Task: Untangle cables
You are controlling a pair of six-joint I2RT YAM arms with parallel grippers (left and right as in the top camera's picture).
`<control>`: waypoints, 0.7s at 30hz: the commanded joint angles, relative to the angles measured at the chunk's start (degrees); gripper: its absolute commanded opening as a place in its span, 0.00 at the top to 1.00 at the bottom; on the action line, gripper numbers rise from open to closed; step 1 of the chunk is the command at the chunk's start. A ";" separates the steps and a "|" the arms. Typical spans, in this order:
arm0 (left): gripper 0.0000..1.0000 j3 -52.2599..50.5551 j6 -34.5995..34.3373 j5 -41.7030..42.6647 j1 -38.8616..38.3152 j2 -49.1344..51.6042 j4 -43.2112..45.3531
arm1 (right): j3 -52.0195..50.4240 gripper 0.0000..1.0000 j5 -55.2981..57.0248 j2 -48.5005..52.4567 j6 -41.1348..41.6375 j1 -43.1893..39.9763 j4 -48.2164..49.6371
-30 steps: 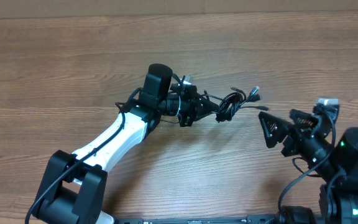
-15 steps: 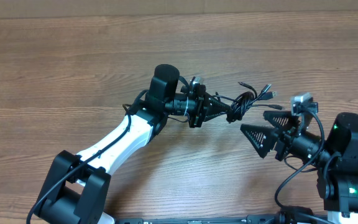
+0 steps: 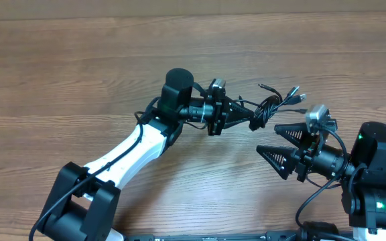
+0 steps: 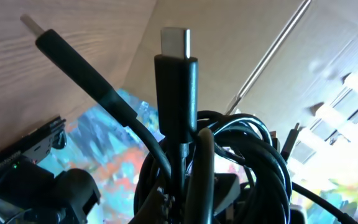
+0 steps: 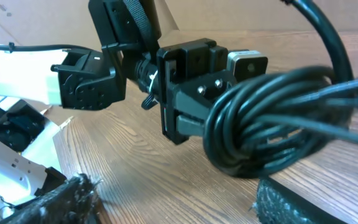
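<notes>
Cables (image 3: 274, 107) clamped in left tool (image 3: 248, 122), shifted rightward, right tool (image 3: 268, 138) gaping narrower, empty, closer beneath.

The cables (image 3: 270, 110) are showing up glossy black all over, and the plug (image 4: 174, 42) nearest the left wrist cam is sporting a silver metal tip. The table (image 3: 79, 60) is looking warm brown with streaky wood grain. The left arm (image 3: 129, 150) is rocking white with black joints, while the right arm (image 3: 374, 150) is going all black with a green light (image 3: 380, 205) glowing.
</notes>
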 commanded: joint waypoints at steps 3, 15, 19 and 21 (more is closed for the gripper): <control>0.96 1.36 -1.22 2.97 -2.40 0.28 1.07 | 0.94 0.30 2.99 -0.20 -0.96 0.11 0.39; 0.96 1.36 -1.16 3.04 -4.17 0.28 1.07 | 0.81 0.81 3.10 -0.09 -3.78 0.11 0.39; 0.96 1.36 -1.16 2.99 -4.17 0.28 1.07 | 0.81 0.91 3.10 -0.09 -3.78 0.11 0.37; 0.96 1.36 -1.16 2.99 -4.17 0.28 1.07 | 0.81 0.94 3.10 -0.09 -3.78 0.11 0.37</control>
